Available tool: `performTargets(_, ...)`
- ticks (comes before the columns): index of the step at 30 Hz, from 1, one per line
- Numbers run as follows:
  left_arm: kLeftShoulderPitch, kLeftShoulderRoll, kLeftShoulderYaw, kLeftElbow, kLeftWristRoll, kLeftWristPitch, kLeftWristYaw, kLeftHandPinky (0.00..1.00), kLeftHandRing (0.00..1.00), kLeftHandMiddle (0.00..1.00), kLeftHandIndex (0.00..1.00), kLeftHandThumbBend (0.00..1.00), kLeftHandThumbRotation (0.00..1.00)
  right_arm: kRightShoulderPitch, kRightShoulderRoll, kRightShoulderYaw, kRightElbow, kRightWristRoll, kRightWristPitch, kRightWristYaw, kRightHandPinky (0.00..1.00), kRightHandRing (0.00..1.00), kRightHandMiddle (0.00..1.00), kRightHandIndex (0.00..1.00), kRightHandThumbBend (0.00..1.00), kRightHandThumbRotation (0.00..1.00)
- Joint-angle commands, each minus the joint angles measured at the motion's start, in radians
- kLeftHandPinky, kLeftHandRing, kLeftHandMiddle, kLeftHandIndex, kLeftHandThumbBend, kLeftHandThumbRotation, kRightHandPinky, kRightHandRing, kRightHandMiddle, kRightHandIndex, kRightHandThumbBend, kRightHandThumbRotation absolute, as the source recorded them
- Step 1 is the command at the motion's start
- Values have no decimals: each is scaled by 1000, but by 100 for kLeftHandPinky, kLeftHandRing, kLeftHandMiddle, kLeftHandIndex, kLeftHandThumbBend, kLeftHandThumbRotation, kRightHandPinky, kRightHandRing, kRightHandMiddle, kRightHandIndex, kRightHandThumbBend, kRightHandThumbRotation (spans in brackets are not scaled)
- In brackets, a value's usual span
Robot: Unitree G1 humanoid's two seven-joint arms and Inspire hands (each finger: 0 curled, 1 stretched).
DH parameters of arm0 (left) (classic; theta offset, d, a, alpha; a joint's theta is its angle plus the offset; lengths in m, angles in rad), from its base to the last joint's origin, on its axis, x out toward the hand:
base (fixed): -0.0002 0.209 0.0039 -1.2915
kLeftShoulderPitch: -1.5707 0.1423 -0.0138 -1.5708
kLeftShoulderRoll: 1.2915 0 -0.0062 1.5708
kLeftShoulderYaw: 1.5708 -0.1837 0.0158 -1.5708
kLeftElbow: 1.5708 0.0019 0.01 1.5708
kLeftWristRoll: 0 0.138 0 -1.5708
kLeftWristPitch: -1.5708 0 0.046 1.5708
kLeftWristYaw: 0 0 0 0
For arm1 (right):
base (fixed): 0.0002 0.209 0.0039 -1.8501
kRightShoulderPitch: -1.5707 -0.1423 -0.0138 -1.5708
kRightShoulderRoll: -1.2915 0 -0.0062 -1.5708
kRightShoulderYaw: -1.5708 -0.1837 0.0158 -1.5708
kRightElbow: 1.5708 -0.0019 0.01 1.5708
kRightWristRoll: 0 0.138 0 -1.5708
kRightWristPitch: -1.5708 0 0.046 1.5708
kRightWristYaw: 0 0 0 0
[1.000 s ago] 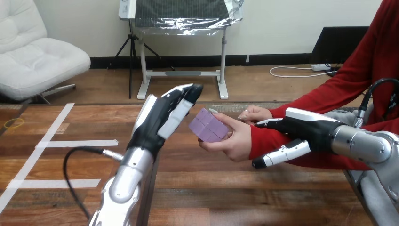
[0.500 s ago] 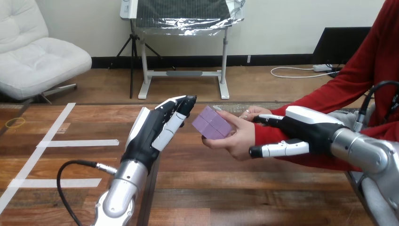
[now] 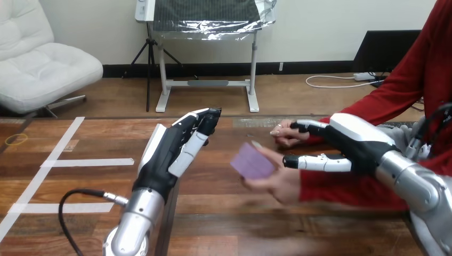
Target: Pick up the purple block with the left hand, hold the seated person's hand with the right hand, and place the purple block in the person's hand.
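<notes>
Resting in the person's nearer hand [image 3: 280,184], the purple block [image 3: 251,161], left hand [image 3: 173,149] near it, fingers bent and together, right hand [image 3: 356,143] above the person's red sleeve [image 3: 346,188], fingers apart, gripping nothing

Table [image 3: 224,224] is wood planks with visible grain and a semi-gloss sheen, and has matt white tape strips [image 3: 90,162] toward its left edge. Left hand [image 3: 170,154] and right hand [image 3: 354,144] are glossy black plastic with smooth white shells; left forearm [image 3: 136,221] and right forearm [image 3: 413,184] are silver metal, satin finish. Purple block [image 3: 251,161] looks smooth and matt, material unclear; the person's sleeve [image 3: 346,184] is soft red cloth.
</notes>
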Motion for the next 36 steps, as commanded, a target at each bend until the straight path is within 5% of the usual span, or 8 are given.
performTargets(1, 23, 14, 5, -124, -3, -38, 11, 72, 78, 81, 77, 75, 100, -9, 29, -55, -80, 26, -31, -81, 79, 88, 90, 91, 97, 100)
performTargets(10, 140, -3, 17, -283, -40, -47, 12, 72, 78, 80, 76, 81, 100, 74, 53, -109, -198, 99, -89, -156, 73, 86, 89, 90, 93, 100)
performTargets(20, 268, -25, 25, -417, -97, -119, 17, 72, 78, 79, 76, 84, 100, 207, 112, -165, -369, 211, -191, -202, 72, 86, 90, 90, 93, 100)
performTargets(30, 374, -25, 12, -508, -132, -185, 3, 72, 77, 78, 75, 82, 100, 343, 207, -166, -469, 315, -313, -232, 77, 86, 89, 89, 92, 100)
performTargets(36, 430, -32, -4, -543, -161, -237, -8, 71, 77, 77, 75, 80, 100, 429, 267, -149, -522, 352, -344, -232, 80, 87, 89, 89, 91, 100)
